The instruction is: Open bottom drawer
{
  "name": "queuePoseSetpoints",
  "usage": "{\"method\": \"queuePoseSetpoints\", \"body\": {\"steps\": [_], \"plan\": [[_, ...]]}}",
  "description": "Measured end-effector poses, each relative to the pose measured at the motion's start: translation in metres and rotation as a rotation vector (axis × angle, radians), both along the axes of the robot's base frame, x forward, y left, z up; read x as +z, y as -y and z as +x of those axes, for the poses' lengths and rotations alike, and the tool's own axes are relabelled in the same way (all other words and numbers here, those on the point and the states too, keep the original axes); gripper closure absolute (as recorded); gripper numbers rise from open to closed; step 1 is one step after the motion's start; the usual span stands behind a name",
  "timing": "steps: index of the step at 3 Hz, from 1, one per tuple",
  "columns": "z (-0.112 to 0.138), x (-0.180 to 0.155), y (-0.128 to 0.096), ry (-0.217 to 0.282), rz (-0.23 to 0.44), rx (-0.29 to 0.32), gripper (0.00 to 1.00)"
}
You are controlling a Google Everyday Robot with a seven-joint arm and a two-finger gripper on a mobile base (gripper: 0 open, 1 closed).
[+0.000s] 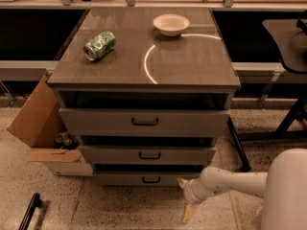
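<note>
The bottom drawer [120,178] is the lowest and narrowest grey front of the cabinet, with a small black bar handle [151,179] at its centre. It looks closed, flush under the middle drawer [110,155]. My gripper [184,198] is low near the floor, just below the bottom drawer's right part and right of its handle. It touches nothing. My white arm [230,181] reaches in from the lower right.
The top drawer [96,122] is the tallest front. On the cabinet top lie a crushed green can [100,45] and a white bowl [171,24]. An open cardboard box [41,128] stands left of the cabinet. A black table leg [237,143] stands on the right.
</note>
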State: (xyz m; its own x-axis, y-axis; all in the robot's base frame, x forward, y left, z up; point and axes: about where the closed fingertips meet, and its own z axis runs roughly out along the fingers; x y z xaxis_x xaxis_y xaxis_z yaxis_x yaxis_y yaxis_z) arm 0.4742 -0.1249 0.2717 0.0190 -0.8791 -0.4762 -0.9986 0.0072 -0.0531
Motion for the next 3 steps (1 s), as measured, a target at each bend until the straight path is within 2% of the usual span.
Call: {"method": "queuePoseSetpoints", "body": {"steps": [1, 3], "plan": [[0.023, -0.021, 0.001, 0.02, 0.022, 0.043, 0.0], [0.061, -0.051, -0.001, 0.063, 0.055, 0.054, 0.0]]}}
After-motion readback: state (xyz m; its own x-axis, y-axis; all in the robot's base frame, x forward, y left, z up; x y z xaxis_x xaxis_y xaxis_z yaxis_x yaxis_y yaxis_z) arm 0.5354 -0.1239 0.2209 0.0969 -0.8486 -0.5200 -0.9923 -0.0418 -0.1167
